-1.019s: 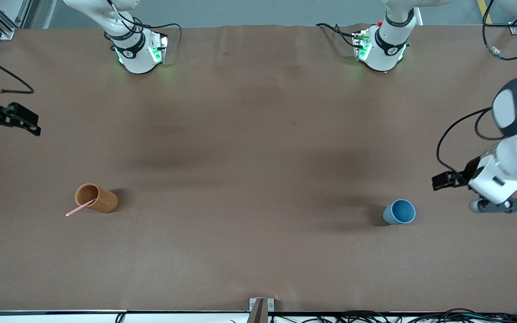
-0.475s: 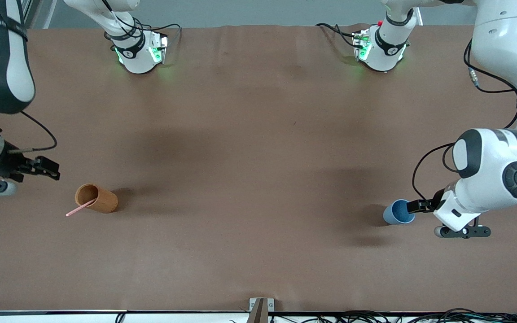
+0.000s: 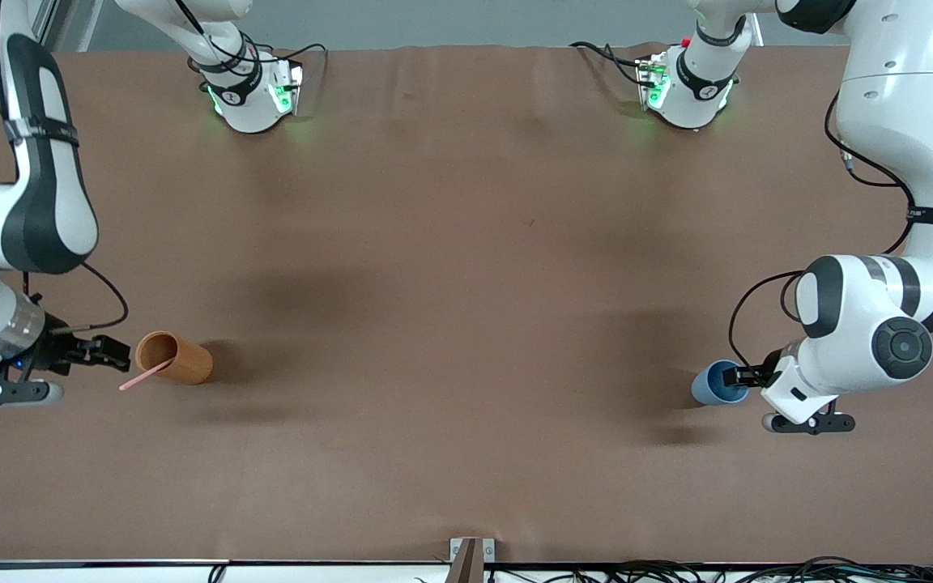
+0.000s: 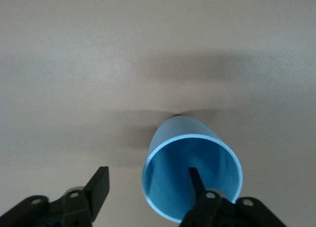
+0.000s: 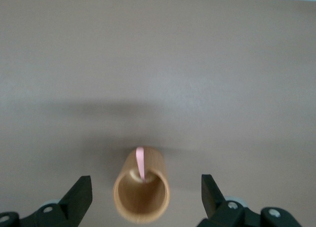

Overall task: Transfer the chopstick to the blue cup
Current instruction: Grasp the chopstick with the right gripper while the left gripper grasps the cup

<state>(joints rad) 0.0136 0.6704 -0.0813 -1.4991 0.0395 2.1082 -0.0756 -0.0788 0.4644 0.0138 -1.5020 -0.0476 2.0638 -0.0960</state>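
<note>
The pale pink chopstick point(image 3: 145, 376) leans out of the mouth of an orange-brown holder point(image 3: 175, 359) toward the right arm's end of the table. My right gripper point(image 3: 114, 353) is open and empty, close beside the holder's mouth. In the right wrist view the holder point(image 5: 142, 195) with the chopstick point(image 5: 140, 163) sits between the spread fingers of the right gripper point(image 5: 145, 185). The blue cup point(image 3: 716, 384) stands toward the left arm's end. My left gripper point(image 3: 739, 376) is open at its rim. In the left wrist view one finger point(image 4: 195, 180) is inside the blue cup point(image 4: 173, 138) and the other is outside.
The brown table cover point(image 3: 466, 267) stretches bare between the two cups. The arms' bases point(image 3: 252, 97) stand along its edge farthest from the front camera. A small metal bracket point(image 3: 466, 555) sits at the edge nearest that camera.
Both arms have swung in from the table's ends. The right gripper came down beside the holder. The left gripper reached the blue cup's rim. The cups and the chopstick have not moved.
</note>
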